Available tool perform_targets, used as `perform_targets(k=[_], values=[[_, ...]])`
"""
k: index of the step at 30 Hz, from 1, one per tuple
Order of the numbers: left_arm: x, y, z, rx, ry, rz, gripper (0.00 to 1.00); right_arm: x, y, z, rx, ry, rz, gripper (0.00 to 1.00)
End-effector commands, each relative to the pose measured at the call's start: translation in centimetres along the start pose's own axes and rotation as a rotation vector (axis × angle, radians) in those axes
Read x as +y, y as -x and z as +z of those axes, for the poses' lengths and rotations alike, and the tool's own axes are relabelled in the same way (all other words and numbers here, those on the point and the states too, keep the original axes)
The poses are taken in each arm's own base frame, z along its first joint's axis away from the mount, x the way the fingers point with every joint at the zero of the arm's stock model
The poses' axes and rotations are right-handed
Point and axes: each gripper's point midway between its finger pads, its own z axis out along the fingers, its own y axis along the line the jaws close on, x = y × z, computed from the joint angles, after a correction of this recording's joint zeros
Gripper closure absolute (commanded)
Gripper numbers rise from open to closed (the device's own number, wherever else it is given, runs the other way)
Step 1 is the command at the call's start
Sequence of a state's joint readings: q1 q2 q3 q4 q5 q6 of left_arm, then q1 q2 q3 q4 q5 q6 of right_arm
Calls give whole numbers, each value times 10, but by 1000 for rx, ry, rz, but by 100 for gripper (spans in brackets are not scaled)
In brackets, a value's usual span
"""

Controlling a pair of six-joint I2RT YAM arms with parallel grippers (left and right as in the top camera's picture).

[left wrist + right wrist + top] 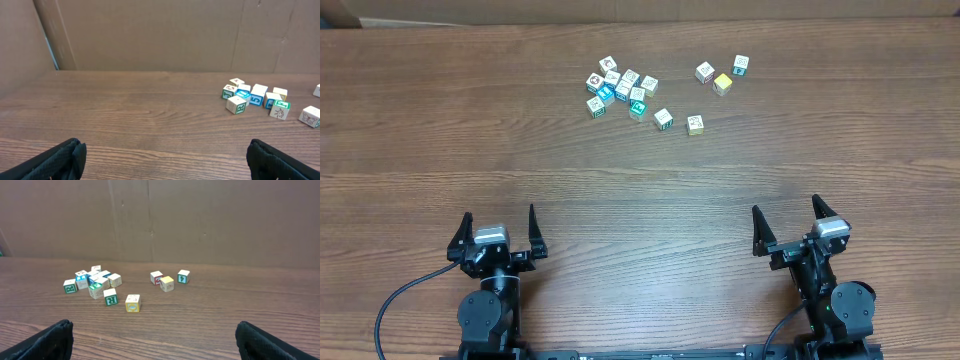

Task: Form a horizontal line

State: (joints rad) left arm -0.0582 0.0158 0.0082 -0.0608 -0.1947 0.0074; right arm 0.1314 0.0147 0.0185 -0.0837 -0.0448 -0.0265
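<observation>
Left pincer (500, 213) agape; woodgrain table (640, 190); cardboard wall (150, 35).

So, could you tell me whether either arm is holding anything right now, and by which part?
Nothing is held: the left tool and right tool are both open, far from the blocks.

On the wooden table (225, 305) lie small letter blocks: a tight cluster (95, 280) at the left, then a green-letter block (110, 296) and a yellow-faced block (132, 303) nearer the camera. To the right are a red-marked block (156, 278) touching a yellow block (167, 283), and a green-marked block (183, 276) just beside them. A cardboard wall (210, 220) stands behind, and the dark fingers (55, 340) of the right gripper (153, 330) show in the lower corners, spread wide and well apart from all blocks.
</observation>
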Motion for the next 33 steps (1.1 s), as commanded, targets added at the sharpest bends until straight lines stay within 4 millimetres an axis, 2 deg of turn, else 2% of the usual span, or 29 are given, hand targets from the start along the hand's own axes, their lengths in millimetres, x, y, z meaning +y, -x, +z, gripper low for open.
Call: perform_targets(k=[1,33], values=[[0,1,0,-7,-3,11,1,-2,-2,0,-4,-8,-4,0],[-2,1,0,-9,-16,9,0,-2,-2,0,-4,-8,-4,0]])
